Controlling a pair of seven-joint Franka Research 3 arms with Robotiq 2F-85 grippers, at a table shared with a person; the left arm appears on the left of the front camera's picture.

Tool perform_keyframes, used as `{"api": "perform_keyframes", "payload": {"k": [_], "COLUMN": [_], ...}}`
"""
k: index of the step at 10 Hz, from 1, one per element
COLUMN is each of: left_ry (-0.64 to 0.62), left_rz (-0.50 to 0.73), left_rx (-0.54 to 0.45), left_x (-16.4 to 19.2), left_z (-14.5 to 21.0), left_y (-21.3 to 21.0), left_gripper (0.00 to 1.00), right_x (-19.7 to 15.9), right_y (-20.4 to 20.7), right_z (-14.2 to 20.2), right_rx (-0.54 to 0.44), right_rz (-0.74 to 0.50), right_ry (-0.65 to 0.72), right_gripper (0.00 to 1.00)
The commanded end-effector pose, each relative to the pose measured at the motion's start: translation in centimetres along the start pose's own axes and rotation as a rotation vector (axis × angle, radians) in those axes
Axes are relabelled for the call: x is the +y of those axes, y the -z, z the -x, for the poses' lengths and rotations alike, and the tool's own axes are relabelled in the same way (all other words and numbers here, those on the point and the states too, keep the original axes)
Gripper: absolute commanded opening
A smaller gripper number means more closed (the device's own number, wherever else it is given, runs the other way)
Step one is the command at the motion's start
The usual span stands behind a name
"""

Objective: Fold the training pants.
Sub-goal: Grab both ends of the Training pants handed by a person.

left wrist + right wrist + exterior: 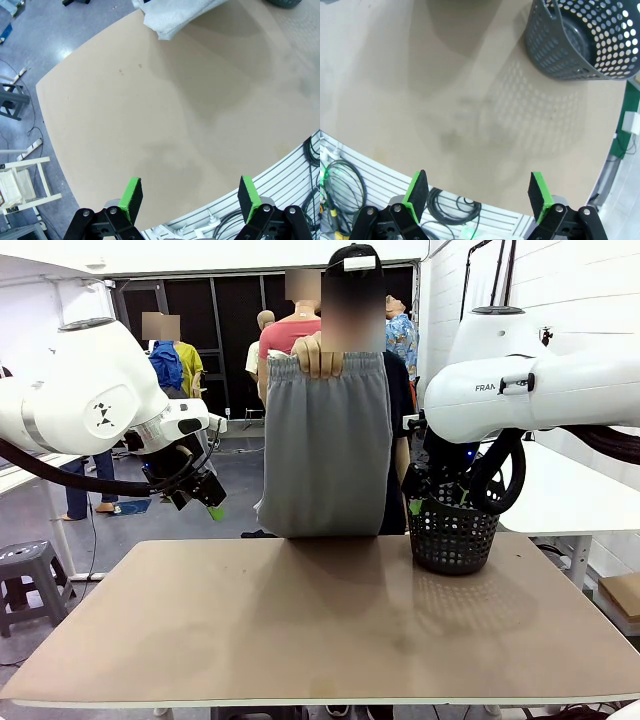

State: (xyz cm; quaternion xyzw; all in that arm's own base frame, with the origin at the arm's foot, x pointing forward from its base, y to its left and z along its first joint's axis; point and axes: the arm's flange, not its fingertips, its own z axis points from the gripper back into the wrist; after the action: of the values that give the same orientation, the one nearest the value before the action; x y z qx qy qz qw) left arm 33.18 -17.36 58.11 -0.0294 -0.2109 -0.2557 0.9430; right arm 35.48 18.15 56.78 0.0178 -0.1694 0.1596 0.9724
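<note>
Both hands are spread and empty. The left hand (190, 194) hangs above the bench (175, 125) with its green pads (132, 195) well apart, and the right hand (478, 192) does the same. Beneath them the bench is a smooth, matt tan board.

Ahead of the right hand sits a black plastic mesh basket (585, 40), stiff, round and perforated. Farther ahead, between the two hands, the training pants (325, 450) hang upright at the bench's far edge. A person's fingers (318, 358) hold them up by the gathered waistband. The leg ends seem to brush the bench, though that is hard to tell.

The cloth is light grey, soft and limp. I judge it light and not slippery, and it will likely sag and crease wherever it is unsupported. The best hold is probably a pinch at the waistband corners or the leg hems, one hand to each side.
</note>
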Motion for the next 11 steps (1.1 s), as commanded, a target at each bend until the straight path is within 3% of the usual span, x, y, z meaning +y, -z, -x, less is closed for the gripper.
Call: {"api": "perform_keyframes", "payload": {"k": [1, 11], "left_ry": [0.007, 0.007], "left_rz": [0.002, 0.002], "left_rx": [-0.006, -0.006], "left_x": [0.25, 0.25], "left_z": [-0.12, -0.12], "left_y": [0.00, 0.00], "left_gripper": [1.00, 1.00], "right_x": [-0.02, -0.02], "right_y": [0.03, 0.03], "right_z": [-0.03, -0.03], "right_rx": [0.004, 0.004], "right_rz": [0.000, 0.000], "right_ry": [-0.009, -0.009], "right_gripper": [1.00, 1.00]}}
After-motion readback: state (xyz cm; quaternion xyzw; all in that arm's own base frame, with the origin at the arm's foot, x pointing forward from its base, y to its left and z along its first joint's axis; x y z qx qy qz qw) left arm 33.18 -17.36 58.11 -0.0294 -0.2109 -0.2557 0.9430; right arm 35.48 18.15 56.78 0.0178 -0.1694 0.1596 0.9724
